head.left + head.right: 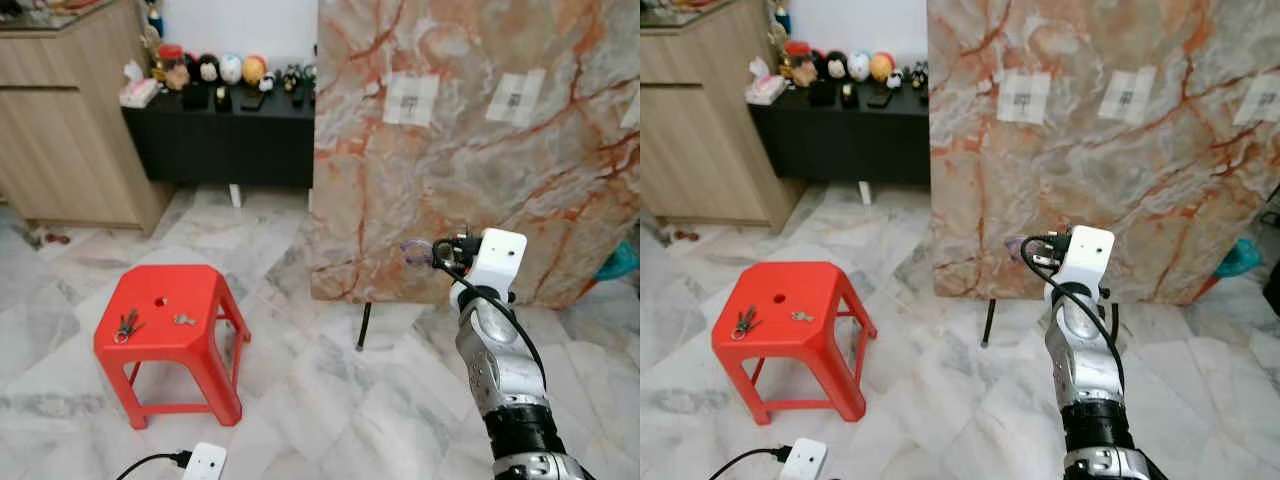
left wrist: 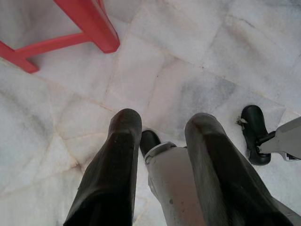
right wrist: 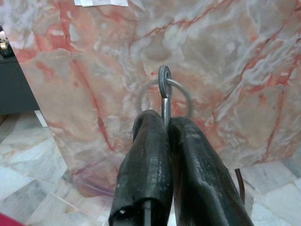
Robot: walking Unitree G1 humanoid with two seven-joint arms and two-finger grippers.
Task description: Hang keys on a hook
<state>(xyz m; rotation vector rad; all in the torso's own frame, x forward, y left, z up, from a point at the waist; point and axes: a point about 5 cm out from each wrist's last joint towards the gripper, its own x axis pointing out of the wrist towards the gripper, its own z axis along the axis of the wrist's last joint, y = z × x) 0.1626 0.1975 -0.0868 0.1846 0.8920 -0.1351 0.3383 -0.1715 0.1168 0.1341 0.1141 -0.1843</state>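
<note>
My right gripper (image 3: 167, 120) is raised in front of a marble-patterned panel (image 1: 480, 150), its fingers shut on a metal key (image 3: 164, 89) that sticks out past the fingertips. A thin key ring (image 3: 186, 96) hangs through the key's eye. In the eye views the same gripper (image 1: 440, 250) points at the panel's lower part, with the ring (image 1: 413, 252) just ahead of it. A bunch of keys (image 1: 127, 325) and a small single key (image 1: 184, 320) lie on a red stool (image 1: 170, 300). I cannot make out a hook. My left gripper (image 2: 162, 127) hangs open over the floor.
The panel stands on thin black legs (image 1: 364, 326) on a marble floor. A black sideboard (image 1: 225, 135) with figurines and a wooden cabinet (image 1: 70, 110) stand at the back left. The white top of my left gripper's wrist shows in front of the stool.
</note>
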